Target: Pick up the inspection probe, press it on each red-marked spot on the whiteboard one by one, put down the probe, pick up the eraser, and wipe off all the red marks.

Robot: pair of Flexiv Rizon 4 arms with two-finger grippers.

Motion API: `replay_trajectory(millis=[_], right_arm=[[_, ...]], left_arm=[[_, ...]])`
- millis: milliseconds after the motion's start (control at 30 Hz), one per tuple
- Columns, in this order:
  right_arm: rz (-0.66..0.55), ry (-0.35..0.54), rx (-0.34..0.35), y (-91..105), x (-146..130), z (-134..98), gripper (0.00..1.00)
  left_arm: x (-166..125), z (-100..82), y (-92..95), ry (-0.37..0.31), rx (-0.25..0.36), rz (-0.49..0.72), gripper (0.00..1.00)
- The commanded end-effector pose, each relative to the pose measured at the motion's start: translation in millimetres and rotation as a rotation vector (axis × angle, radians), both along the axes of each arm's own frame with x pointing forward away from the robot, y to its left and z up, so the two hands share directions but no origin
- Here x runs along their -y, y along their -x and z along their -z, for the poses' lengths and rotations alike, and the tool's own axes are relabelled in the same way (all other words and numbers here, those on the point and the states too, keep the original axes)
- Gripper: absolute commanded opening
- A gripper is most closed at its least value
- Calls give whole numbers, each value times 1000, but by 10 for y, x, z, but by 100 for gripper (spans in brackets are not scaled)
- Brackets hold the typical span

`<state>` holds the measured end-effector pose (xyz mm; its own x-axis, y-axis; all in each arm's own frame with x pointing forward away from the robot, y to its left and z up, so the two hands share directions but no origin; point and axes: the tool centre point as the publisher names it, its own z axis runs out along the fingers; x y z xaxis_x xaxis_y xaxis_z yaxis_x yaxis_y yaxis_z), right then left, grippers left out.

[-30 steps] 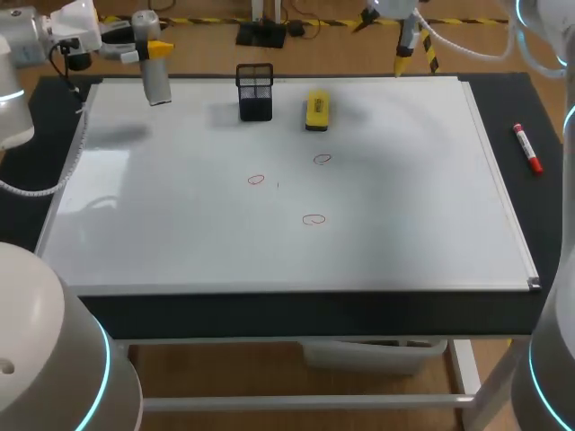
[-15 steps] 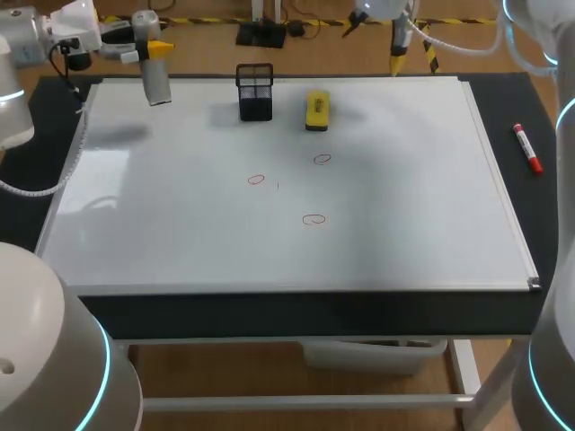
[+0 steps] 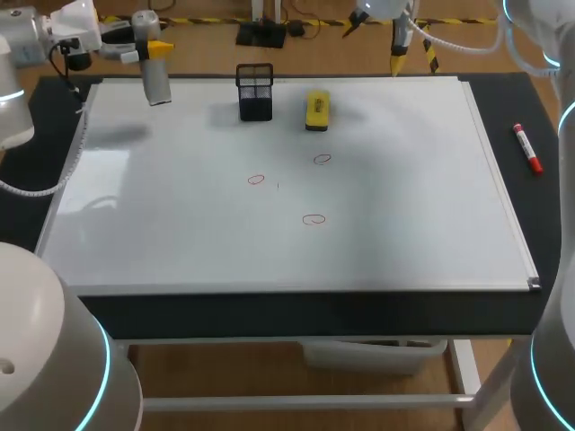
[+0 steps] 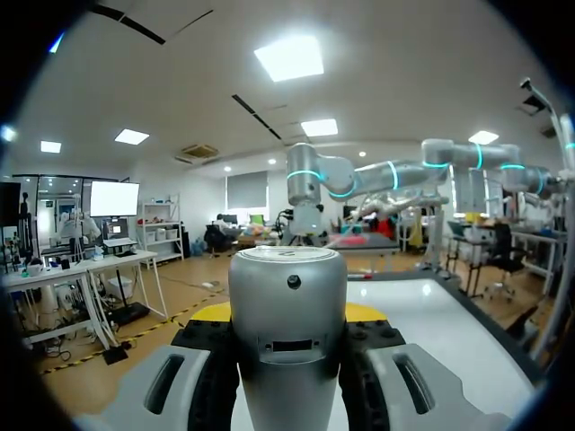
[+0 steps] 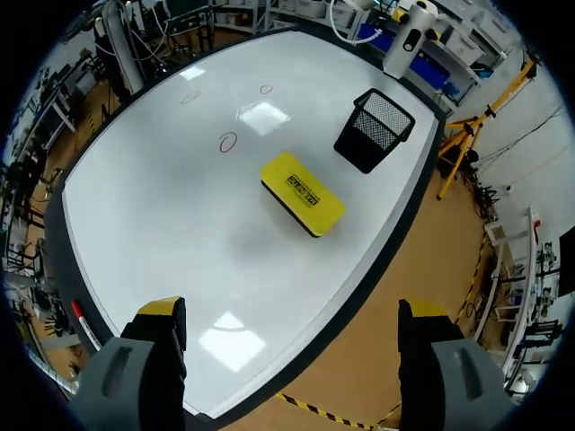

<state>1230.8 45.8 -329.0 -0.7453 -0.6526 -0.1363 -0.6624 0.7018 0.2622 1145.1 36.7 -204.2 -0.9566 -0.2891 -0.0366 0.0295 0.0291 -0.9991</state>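
Two pairs: left fingers (image 4: 208,368) tight around upright probe (image 4: 287,332), right fingers (image 5: 162,325) wide apart.

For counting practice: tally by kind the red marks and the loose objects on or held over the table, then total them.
Red marks: 3
Eraser: 1
Mesh holder: 1
Marker pen: 1
Inspection probe: 1
Total: 7

Yellow eraser (image 3: 316,110), black mesh holder (image 3: 255,92), red rings (image 3: 313,219) on whiteboard (image 3: 404,197), probe (image 3: 154,79) seemingly grey.
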Motion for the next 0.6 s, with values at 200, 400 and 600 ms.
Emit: replay_trajectory(millis=[200, 400, 600], right_arm=[[-219, 128, -163, -61, -156, 121, 100], [-374, 170, -196, -18, -345, 244, 100], [-522, 221, -235, 12, -516, 361, 100]], left_arm=[[7, -17, 16, -2, 1, -4, 0], [7, -17, 16, -2, 1, -4, 0], [7, -17, 16, -2, 1, -4, 0]])
